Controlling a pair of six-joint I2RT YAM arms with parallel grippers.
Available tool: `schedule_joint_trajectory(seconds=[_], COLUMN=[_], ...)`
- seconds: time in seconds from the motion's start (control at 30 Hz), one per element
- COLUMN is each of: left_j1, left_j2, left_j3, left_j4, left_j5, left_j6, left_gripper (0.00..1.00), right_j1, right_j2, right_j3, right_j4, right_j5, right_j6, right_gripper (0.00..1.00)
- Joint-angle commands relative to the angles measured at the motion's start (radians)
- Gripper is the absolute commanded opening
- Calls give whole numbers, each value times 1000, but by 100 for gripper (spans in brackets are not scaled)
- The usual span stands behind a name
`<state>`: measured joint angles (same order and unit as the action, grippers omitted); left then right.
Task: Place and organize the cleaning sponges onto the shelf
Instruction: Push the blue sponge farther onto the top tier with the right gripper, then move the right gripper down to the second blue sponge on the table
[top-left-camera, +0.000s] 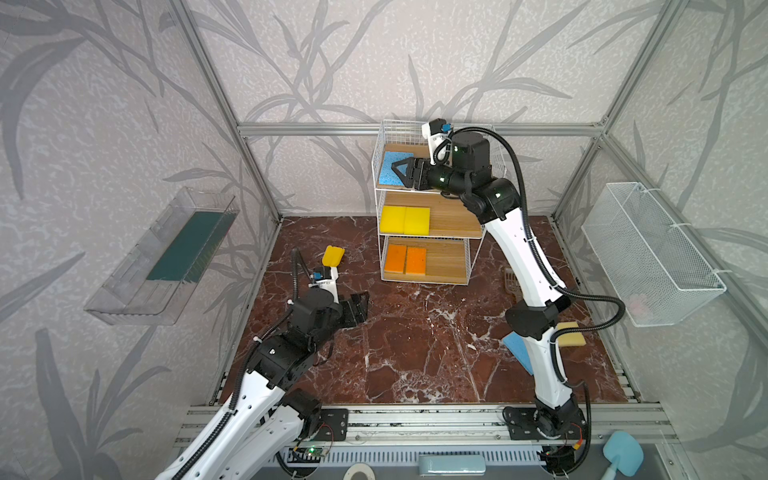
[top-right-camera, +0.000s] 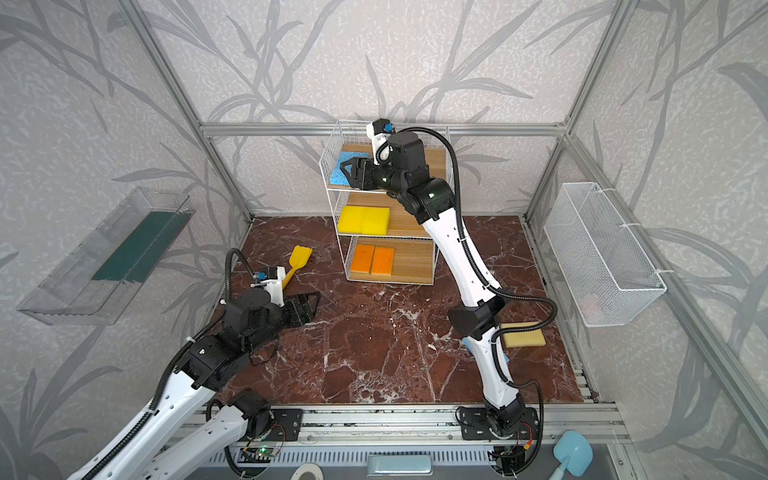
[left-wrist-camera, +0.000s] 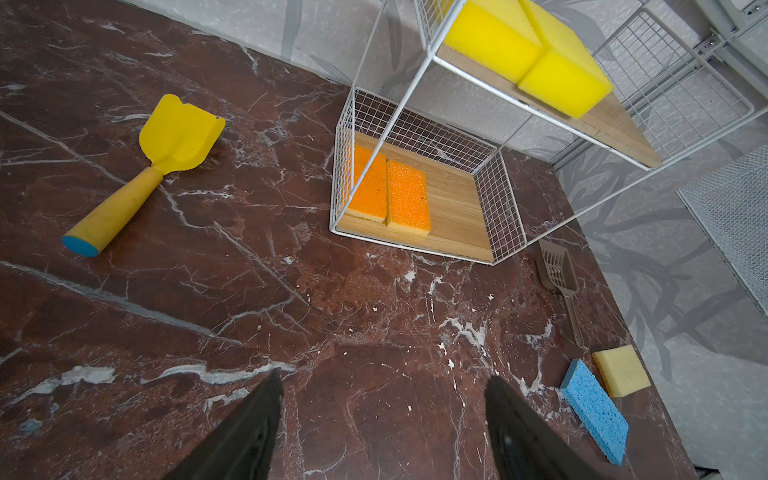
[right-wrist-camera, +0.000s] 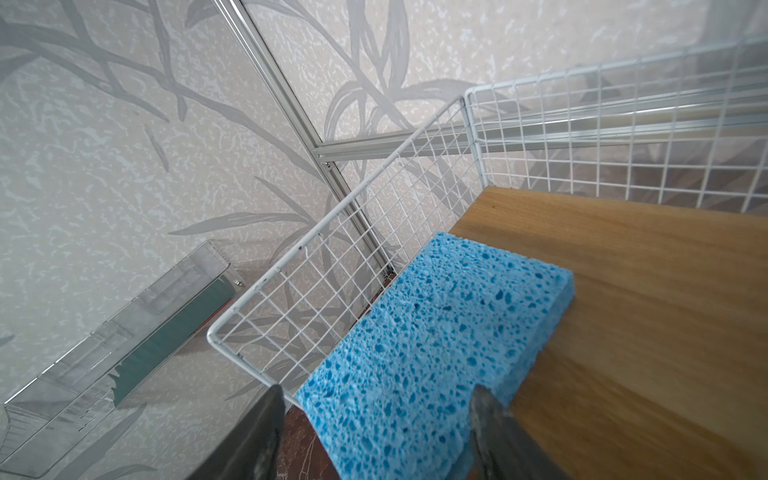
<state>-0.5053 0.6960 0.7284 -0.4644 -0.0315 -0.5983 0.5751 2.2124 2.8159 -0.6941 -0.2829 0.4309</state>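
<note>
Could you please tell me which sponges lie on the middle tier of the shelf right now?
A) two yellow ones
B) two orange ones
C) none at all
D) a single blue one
A: the yellow sponges lie side by side on the middle board of the shelf, while the orange sponges are on the bottom tier and a blue sponge is on the top one.
</note>
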Motion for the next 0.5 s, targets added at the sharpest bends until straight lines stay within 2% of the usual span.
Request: schedule_joint_trajectory(seconds=[0.0,0.1,0.2,0.33,0.47], left_j1=[1,-2,-17,-58,-135], left_j2=[42,97,134,175,242], left_j3=[3,28,47,46,21], left_j4=[43,76,99,134,194], left_j5=[20,41,30,-6,-63], left_j6=[1,5,11,14,5], left_gripper=[80,81,82,83,83], right_j1=[-6,10,30,34,35], right_j2=[-120,-231,-379,-657,-911], right_j3=[-23,-131,-326,-786,-1159], right_j4=[-22,-19,6,211,281], right_j5=[-28,-26,-3,28,108], right_j6=[-41,-83,-131,-115,-107], right_gripper=[69,69,69,70,70])
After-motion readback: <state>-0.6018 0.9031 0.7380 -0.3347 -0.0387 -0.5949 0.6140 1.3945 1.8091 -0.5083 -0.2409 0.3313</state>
